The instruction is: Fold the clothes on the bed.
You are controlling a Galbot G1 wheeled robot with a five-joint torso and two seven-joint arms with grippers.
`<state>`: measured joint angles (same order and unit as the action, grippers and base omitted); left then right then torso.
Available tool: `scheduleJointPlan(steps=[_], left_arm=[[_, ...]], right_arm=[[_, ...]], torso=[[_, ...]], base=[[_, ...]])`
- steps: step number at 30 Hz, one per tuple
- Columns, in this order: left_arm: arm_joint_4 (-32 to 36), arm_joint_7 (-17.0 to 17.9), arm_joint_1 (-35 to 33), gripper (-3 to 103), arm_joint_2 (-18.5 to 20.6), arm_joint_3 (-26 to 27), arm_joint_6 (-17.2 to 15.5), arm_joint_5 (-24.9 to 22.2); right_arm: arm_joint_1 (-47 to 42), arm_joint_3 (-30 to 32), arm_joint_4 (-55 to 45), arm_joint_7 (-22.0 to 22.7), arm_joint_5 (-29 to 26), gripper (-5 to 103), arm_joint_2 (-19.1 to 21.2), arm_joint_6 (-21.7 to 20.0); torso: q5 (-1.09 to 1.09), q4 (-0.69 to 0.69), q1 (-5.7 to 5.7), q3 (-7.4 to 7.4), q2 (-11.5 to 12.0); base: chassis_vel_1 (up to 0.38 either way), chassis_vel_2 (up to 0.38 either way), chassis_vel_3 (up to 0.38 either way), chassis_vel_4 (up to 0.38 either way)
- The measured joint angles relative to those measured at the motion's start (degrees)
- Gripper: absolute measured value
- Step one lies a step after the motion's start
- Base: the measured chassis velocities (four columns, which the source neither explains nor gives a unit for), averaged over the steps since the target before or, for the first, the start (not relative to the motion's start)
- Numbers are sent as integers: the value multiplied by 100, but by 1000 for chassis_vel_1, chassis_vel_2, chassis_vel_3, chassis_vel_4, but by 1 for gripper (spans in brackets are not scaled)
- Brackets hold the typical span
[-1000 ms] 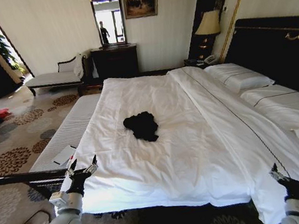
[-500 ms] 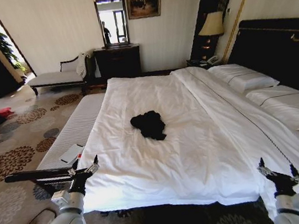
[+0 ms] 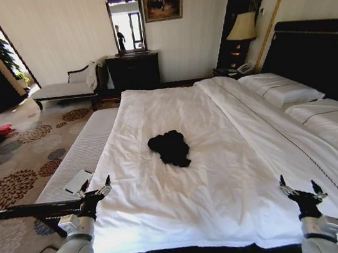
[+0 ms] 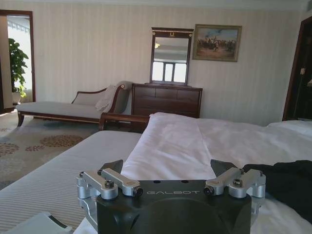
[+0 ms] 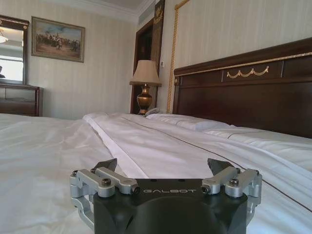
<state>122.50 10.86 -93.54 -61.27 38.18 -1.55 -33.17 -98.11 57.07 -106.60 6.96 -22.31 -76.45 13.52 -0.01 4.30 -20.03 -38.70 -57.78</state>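
Note:
The clothes [image 3: 169, 148] are a small crumpled black heap in the middle of the bed's white duvet [image 3: 215, 183]; no lettering shows. In the left wrist view the black clothes [image 4: 287, 183] lie just beyond and to one side of my left gripper [image 4: 167, 168]. That left gripper [image 3: 94, 188] hangs open at the bed's near left corner, well short of the heap. My right gripper [image 3: 298, 185] stands open over the duvet's near right edge, empty. The right wrist view has the right gripper [image 5: 163, 165] low above the bed [image 5: 58, 146], facing the far wall by the lamp.
A long striped white bench [image 3: 78, 155] runs along the bed's left side, with a small flat object [image 3: 78, 180] on it. Pillows [image 3: 281, 95] lie by the dark headboard [image 3: 316, 55]. A chaise [image 3: 63, 88], dresser [image 3: 132, 68] and lamp [image 3: 243, 28] line the far wall.
The whole head view has shifted, so the camera has moved. My right gripper now stands higher and further in over the duvet's near edge. The clothes lie as before.

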Motion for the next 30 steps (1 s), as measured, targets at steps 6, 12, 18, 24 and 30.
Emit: scheduleJointPlan(steps=[6,12,18,24,30], left_arm=[[-22,3,46,100,16,-24,-26,1],[-83,34,221,100,136,-91,-138,-33],[-236,134,668,100,382,-271,-378,-343],[-646,267,1435,100,794,-788,-615,-719],[-988,249,1997,100,1079,-1151,-704,-924]], right_arm=[[11,-47,-84,35,45,100,28,-51],[1,-179,-439,-19,83,100,200,-242],[184,-385,-902,-14,-162,100,712,-694],[581,-736,-1219,115,-816,100,1716,-1299],[1190,-1247,-1132,261,-1306,100,2323,-1657]], torso=[[2,2,3,0,0],[-1,0,14,4,-4],[-1,-1,6,1,-2],[1,0,5,1,-1],[-3,3,6,1,-1]], base=[[-49,49,38,-47],[18,-25,-21,15],[0,0,0,0],[0,0,0,0],[0,0,0,0]])
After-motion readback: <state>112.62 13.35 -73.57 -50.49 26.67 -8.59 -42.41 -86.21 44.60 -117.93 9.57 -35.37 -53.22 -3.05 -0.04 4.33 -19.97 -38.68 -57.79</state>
